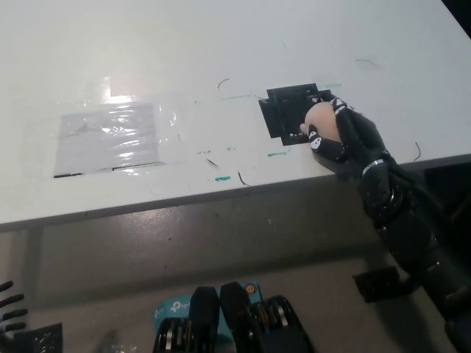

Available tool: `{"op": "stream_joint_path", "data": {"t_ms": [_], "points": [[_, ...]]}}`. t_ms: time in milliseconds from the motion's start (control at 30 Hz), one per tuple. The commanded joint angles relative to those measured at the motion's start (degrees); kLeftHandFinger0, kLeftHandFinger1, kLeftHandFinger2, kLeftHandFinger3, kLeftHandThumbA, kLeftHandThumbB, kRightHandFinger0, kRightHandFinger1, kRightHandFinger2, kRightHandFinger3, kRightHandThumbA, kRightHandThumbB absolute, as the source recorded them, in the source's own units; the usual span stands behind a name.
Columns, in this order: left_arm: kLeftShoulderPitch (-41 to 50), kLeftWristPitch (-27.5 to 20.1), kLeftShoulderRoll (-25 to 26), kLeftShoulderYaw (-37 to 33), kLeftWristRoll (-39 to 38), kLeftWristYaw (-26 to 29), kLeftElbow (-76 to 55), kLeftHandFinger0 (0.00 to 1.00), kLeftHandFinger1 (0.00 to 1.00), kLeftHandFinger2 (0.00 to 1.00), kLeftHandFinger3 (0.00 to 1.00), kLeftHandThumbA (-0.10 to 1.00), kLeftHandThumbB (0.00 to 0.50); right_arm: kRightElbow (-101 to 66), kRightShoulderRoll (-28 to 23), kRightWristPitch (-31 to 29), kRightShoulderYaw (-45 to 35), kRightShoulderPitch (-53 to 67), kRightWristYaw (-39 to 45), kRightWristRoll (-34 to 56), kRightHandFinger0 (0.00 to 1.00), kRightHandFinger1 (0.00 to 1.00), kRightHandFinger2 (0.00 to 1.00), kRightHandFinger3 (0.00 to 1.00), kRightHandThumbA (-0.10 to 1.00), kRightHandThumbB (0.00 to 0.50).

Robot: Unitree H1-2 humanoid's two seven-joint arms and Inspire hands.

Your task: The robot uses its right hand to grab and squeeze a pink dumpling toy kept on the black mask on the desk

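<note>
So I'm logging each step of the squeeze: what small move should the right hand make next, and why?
Probably close the fingers a little further. The black right hand is wrapped over the pink dumpling toy at the near right corner of the black mask, and the toy's visible part looks round, hardly compressed. The left hand rests low at the picture's lower left.
</note>
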Motion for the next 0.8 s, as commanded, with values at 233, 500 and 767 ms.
{"op": "stream_joint_path", "data": {"t_ms": [233, 500, 767], "points": [[-0.66, 0.53, 1.33, 0.8, -0.41, -0.17, -1.5, 0.72, 0.74, 0.79, 0.86, 1.0, 0.115, -1.51, 0.29, -25.1, 1.63, 2.41, -27.06, -7.71, 0.0, 0.36, 0.73, 0.3, -0.1, 0.109], [-0.62, -0.77, 1.22, 0.72, -0.39, -0.45, -1.21, 0.7, 0.74, 0.79, 0.87, 1.0, 0.126, -12.08, -0.88, -25.13, 1.39, 0.71, -32.85, -6.23, 0.0, 0.21, 0.62, 0.26, -0.1, 0.2], [-0.84, -0.37, 0.97, 1.04, -0.55, 0.01, -1.26, 0.68, 0.71, 0.76, 0.85, 1.0, 0.13, -17.19, -1.6, -25.13, 0.73, -0.23, -35.71, -6.87, 0.0, 0.16, 0.59, 0.2, -0.1, 0.202]]}}
